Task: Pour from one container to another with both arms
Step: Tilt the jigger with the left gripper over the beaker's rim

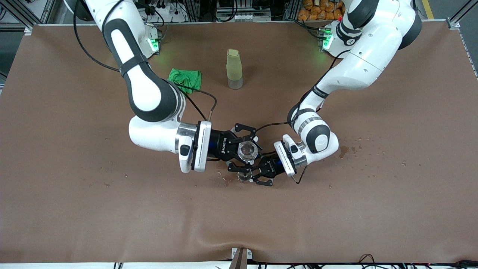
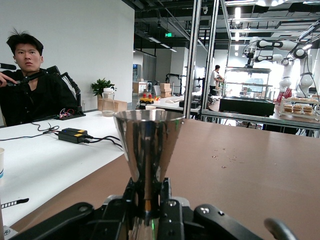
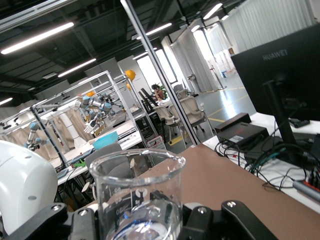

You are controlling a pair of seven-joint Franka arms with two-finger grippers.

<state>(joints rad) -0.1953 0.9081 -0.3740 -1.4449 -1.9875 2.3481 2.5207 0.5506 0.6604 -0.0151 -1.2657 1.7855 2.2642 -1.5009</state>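
Brown desk [image 1: 74,157]: right gripper [image 1: 247,151] jaws clamp the glass cup [image 1: 248,150] above the jigger [image 1: 244,175], itself clamped in left gripper [image 1: 251,175] jaws.

A: What do the two arms look like?

B: Both are big and white with rounded shells. The right arm [image 1: 143,86] has dark grey joints and a long dark panel on its upper link, at the upper left of the frame. The left arm [image 1: 358,63], at the upper right, has a dark band with a small round mark.

A: And the wrists?

B: Each ends in a silver ring and a flat white plate. The right gripper [image 1: 246,151] is black with white lettering on its body; the left gripper [image 1: 249,176] is black too. Thin black cables run along both arms. Green lights glow at the bases.
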